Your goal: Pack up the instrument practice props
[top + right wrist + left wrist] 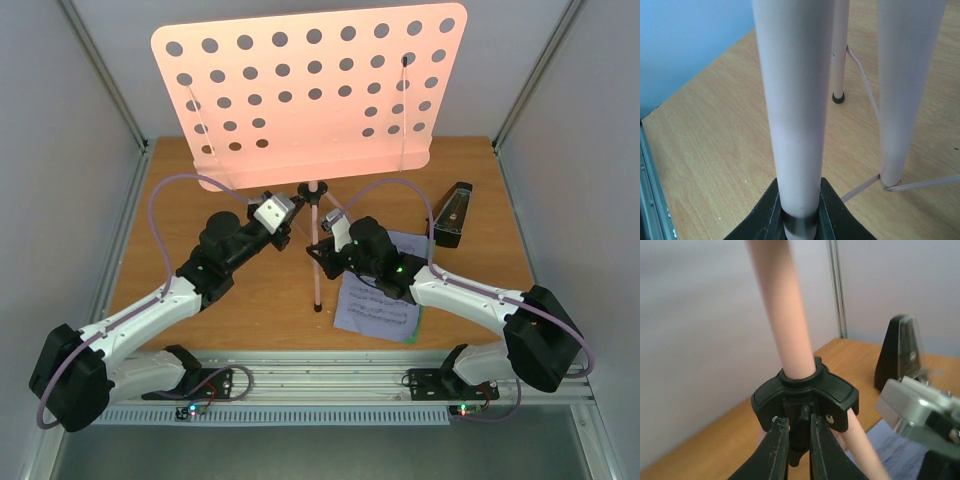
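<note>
While the left gripper [799, 447] is clenched on the small black locking knob [799, 427] under the black hub [832, 395] of the pink tripod music stand [310, 80], the step in hand looks like loosening that hub so the legs can fold. It goes best as a pure roll of the wrist about the knob's own axis, with no sideways tug. The right gripper [799, 222] grasps a pink tube [795, 100] of the stand low down, a finger pressed against each side. Whether that tube is the mast or a leg I cannot tell, but I judge its job is to brace against the twist, so it should grip firmly and not drag. The stand is upright in the middle of the table [250, 315]. The sheets of printed music [375, 312] lie just beside its base, partly under the right forearm, so that arm should ride clear of the paper. Farther back on the right the black metronome [452, 215] stands apart from the legs. The broad hole-punched desk at the far end probably makes the stand top-heavy, so any lean could tip it. As for pose, both arms run from their bases at the near edge forward and inward, well above the wood. Their forearms converge in a V on the hub, the left wrist arriving from the left and the right wrist from the right.
</note>
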Tool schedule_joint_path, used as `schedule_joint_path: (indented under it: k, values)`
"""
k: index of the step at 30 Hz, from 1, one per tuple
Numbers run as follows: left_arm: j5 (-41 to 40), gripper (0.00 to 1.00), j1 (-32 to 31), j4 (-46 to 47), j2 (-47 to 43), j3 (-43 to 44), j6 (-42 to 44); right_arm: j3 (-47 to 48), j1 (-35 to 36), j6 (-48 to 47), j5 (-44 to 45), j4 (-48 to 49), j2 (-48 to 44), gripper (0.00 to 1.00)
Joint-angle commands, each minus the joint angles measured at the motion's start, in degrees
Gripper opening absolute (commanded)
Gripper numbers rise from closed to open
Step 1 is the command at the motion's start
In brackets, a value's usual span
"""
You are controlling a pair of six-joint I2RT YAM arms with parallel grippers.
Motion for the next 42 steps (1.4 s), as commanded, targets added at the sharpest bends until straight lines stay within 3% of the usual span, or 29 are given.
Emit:
schedule_joint_path:
  k: [1,11,23,32,37,39,41,42]
  values:
    - [-1.1,0.0,-0.2,4.5,-0.3,0.1,-24.2,-0.8,1.2,1.3,-4.0,0.0,-0.9,0.01]
    - [-4.5,0.0,-0.2,6.3,-0.2,-2.4,-53.0,-0.8,1.2,1.4,-3.7,0.1,-1.0,0.01]
    - [-0.4,0.01,-0.1,4.5,0.8,-2.4,-75.6,-1.1,1.2,1.5,-3.6,0.2,-1.2,0.01]
    - [-0.7,0.0,-0.1,16.0,1.4,-8.6,-95.9,-1.1,1.2,1.4,-3.4,0.0,-1.4,0.01]
    - [-2.1,0.01,0.0,15.8,0.1,-9.6,-99.7,-1.1,1.2,1.5,-3.3,-0.1,-1.5,0.01]
    - [-2.1,0.05,0.0,14.9,0.0,-9.0,-98.5,-1.0,1.2,1.4,-3.3,-0.1,-1.8,0.01]
    - [-1.4,0.26,0.3,14.5,-0.1,-8.2,-96.7,-1.2,1.2,1.4,-3.3,-0.2,-2.0,0.01]
    - [-0.8,0.3,0.5,14.3,-0.2,-7.6,-95.5,-1.2,1.2,1.4,-3.2,-0.2,-2.1,0.01]
